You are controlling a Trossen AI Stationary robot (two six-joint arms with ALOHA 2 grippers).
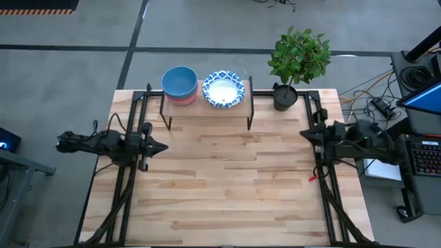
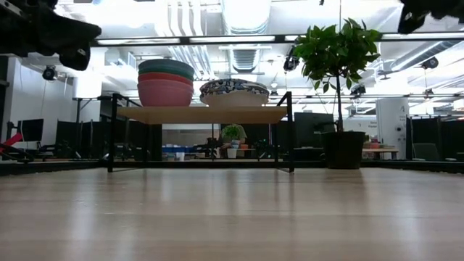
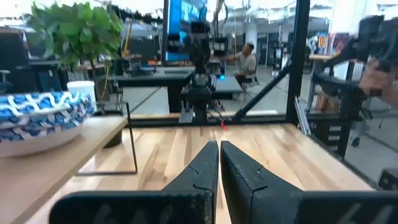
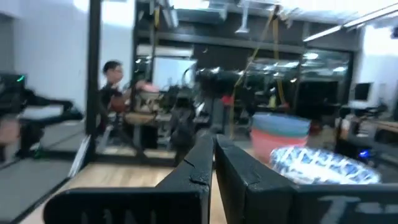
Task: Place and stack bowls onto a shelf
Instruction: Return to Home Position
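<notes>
From above, you saw the left gripper [image 1: 160, 146] and right gripper [image 1: 305, 134] flanking the shelf [image 1: 200, 109], both well apart from it. At table height, the coloured bowl stack [image 2: 166, 83] and patterned white bowls [image 2: 234, 93] sat side by side on the shelf. Both wrist views showed you fingers [image 3: 205, 168] pressed together.

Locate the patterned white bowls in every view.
High: patterned bowls on the shelf, right of the coloured stack.
Low: bowls upper centre, on the shelf.
Left wrist: bowls in front of the plant.
Right wrist: bowls in front of the coloured stack.
Landmark: coloured stack, unseen only from left wrist.
</notes>
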